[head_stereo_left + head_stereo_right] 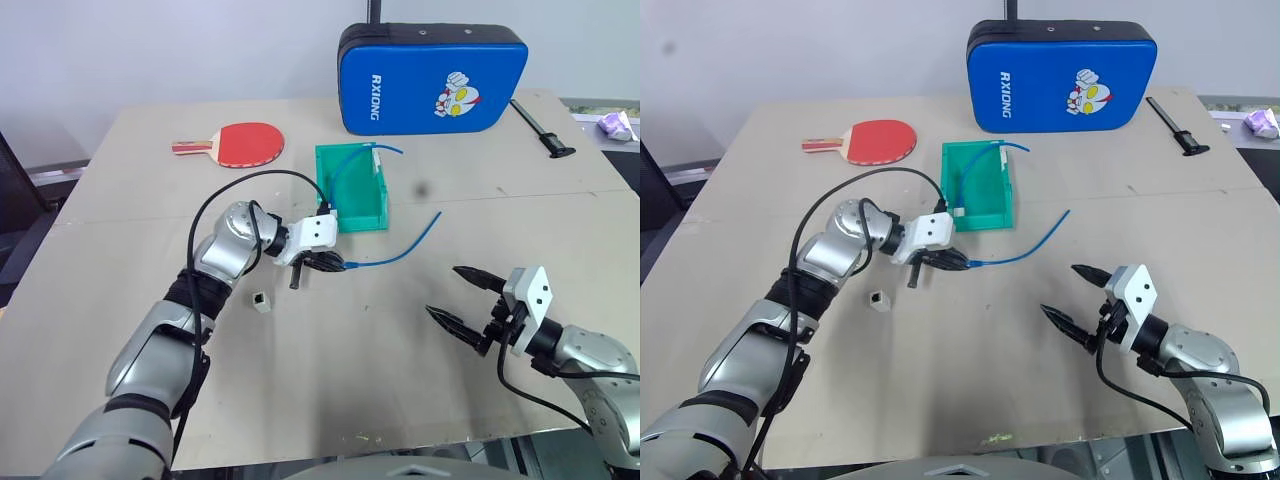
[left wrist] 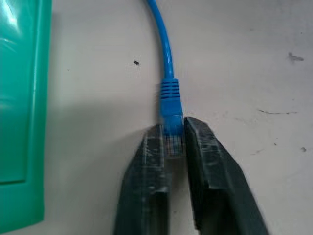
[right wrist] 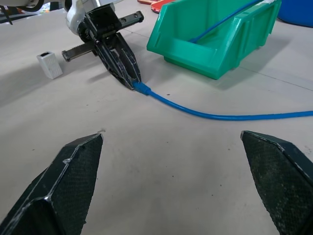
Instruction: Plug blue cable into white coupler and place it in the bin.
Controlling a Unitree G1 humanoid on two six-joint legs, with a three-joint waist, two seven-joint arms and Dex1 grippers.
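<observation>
Left gripper (image 1: 338, 264) pinches the plug end of the thin blue cable (image 1: 405, 247), near the green plastic bin (image 1: 352, 188); small white cube coupler (image 1: 261, 301) sits nearer-left. Right gripper (image 1: 462, 298) spread wide, holding nothing.

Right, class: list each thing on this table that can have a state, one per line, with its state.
left gripper: shut on the blue cable's plug end
right gripper: open, holding nothing
blue cable: on the table, unplugged, one end gripped
white coupler: upright on the table, socket unfilled
bin: upright, another blue cable inside it
paddle: lying flat
blue case: standing on its edge
</observation>
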